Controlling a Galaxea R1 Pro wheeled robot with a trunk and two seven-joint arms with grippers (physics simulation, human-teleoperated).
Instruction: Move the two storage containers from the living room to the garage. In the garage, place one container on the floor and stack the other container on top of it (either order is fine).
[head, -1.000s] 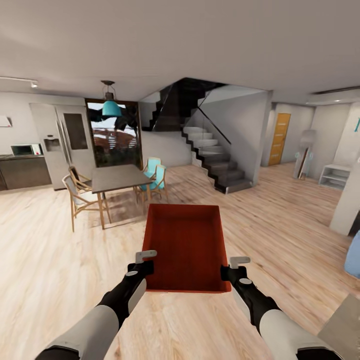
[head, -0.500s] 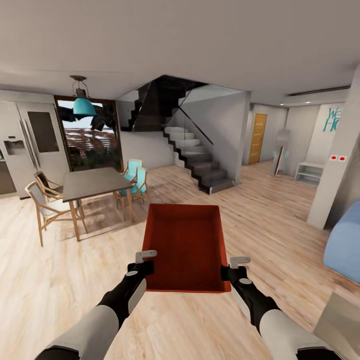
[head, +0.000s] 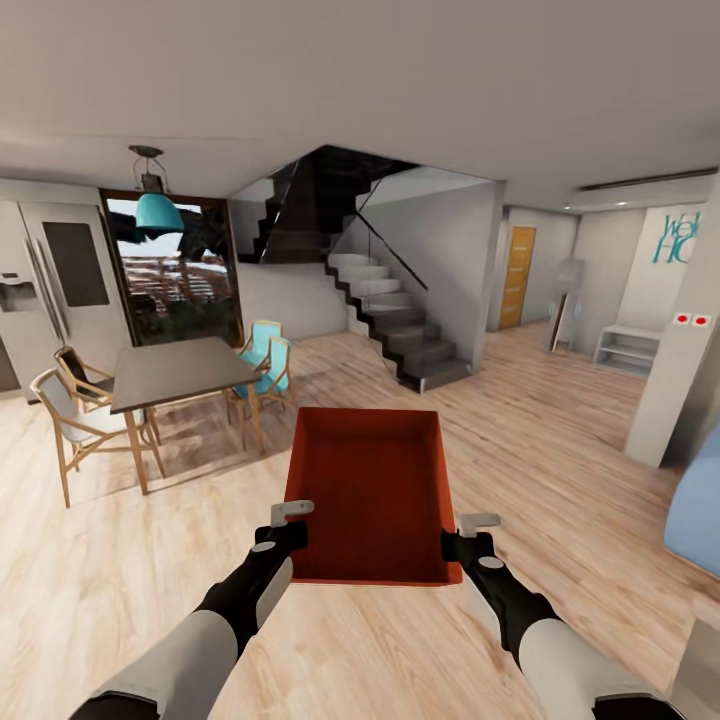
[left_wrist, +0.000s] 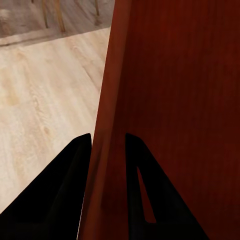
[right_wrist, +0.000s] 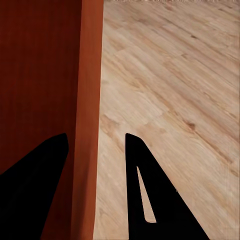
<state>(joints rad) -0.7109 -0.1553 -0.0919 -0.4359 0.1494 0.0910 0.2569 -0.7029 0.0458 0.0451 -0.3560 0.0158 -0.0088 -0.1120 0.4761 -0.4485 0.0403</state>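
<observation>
Camera swung right; container (head: 372, 490) unmoved, long axis pointing toward stairs (head: 400, 320)

Orange-red storage container (head: 372, 495) up front reads as smooth matt plastic, no shine on its walls, and the same flat finish shows close up in both wrist views. Left gripper (head: 291, 514) and right gripper (head: 478, 522) carry black, dull-looking fingers on matt black wrists. Floor (head: 560, 440) is light wood plank, visible grain, soft satin sheen. At ten o'clock, the dining table (head: 175, 368) has a dark matt top on wooden legs. At twelve o'clock, the staircase (head: 400, 330) looks like grey stone with a glossy glass balustrade. At one o'clock, an orange wood door (head: 517, 277).
</observation>
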